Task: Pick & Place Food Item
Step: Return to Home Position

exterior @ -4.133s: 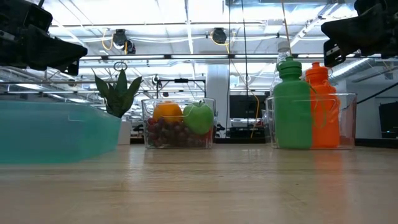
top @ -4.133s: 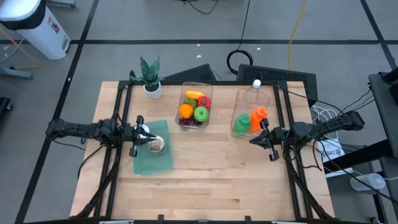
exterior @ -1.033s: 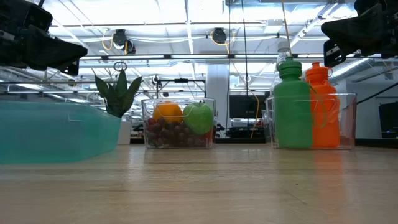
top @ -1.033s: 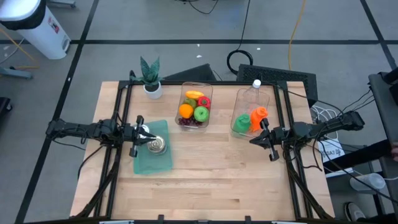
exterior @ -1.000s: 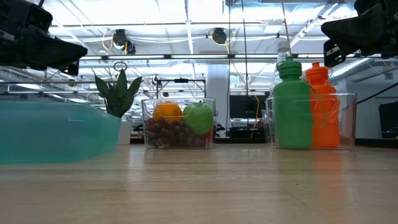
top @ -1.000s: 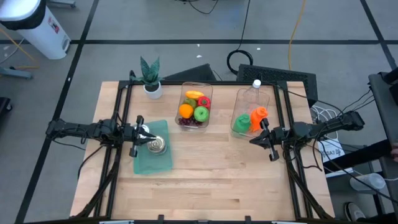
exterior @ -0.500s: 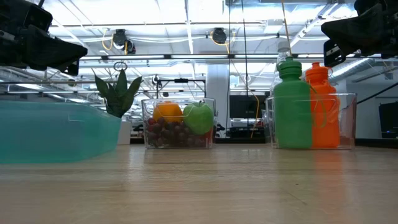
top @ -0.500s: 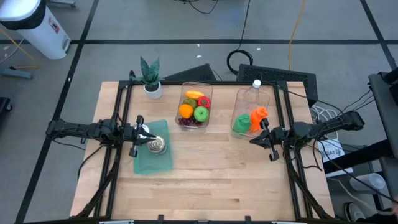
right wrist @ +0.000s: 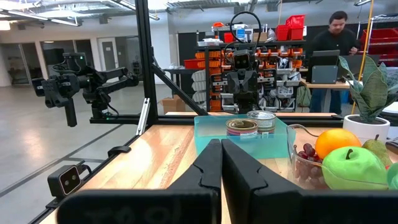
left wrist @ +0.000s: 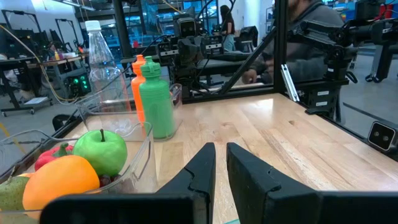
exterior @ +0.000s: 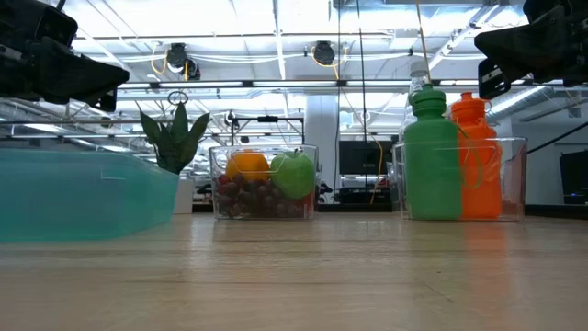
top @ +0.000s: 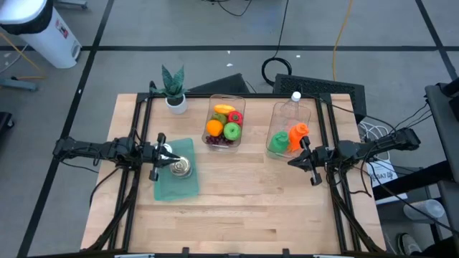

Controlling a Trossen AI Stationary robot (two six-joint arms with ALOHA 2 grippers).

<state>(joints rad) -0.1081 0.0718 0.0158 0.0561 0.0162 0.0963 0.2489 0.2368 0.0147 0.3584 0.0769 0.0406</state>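
Hovering over the green bin (top: 174, 189) by the tuna cans (top: 180, 168), the left hand (top: 170, 153) had its fingers pressed together. The right hand (top: 292, 161), also pressed together, hung beside the bottle bin (top: 310, 107). The orange (top: 214, 127) sat in the clear fruit bin (top: 228, 97) on the counter (top: 237, 208).

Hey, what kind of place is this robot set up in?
Most likely a robotics lab or workshop: another robot arm stands on a black frame, shelves of parts bins line the back, and a person works beyond the wooden table.
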